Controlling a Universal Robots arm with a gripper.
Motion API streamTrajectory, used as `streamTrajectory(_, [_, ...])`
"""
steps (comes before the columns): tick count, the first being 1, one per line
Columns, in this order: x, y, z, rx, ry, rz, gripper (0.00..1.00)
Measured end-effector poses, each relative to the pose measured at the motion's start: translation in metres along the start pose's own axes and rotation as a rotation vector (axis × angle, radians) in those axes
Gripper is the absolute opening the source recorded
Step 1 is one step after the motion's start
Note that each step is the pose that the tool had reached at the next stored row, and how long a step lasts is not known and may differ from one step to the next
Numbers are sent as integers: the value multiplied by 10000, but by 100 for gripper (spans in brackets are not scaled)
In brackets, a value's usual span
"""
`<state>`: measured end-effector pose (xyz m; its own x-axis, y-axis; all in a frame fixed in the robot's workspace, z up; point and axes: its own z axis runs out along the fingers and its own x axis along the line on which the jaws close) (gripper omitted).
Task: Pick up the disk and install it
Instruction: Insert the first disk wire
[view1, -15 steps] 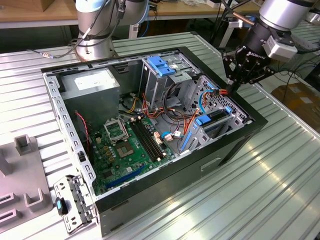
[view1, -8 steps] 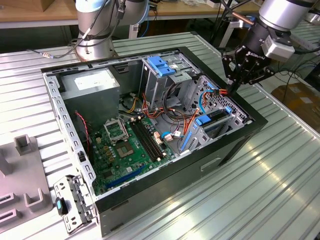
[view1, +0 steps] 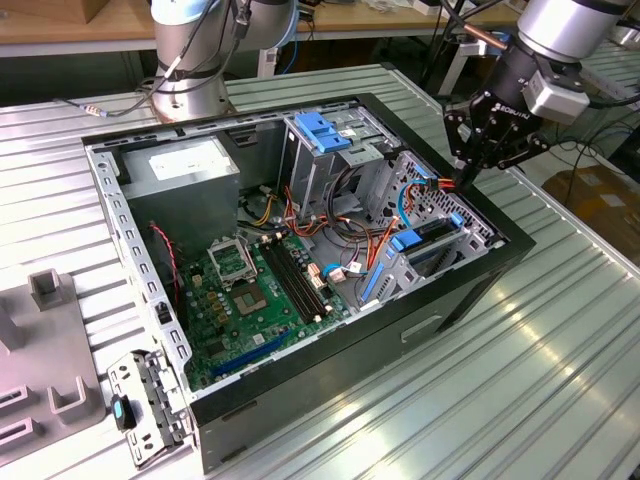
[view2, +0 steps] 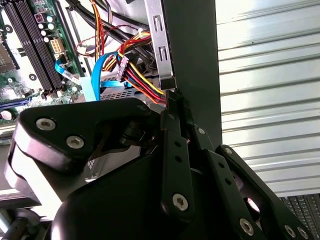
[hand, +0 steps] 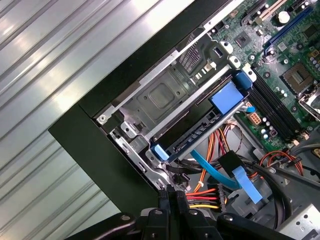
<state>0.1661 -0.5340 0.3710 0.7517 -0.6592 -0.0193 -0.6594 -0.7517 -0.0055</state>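
The pincer (view1: 466, 178), fingers closed on bundled power cables, is poised at the open computer case's (view1: 470, 290) rim; the disk (hand: 200, 127) is seated in its drive bay beside the motherboard (view1: 250, 290)

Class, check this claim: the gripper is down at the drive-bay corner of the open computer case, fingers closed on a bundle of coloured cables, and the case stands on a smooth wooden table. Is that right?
Not quite. The gripper is at that corner of the computer case, closed on the coloured cables, but the exterior view shows the case on a ribbed metal table, not smooth wood.
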Motion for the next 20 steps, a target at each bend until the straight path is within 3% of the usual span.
streamTrajectory(7, [-27,25,4,7,2,374,17])
streamTrajectory(20, [-75,66,11,33,9,1716,17])
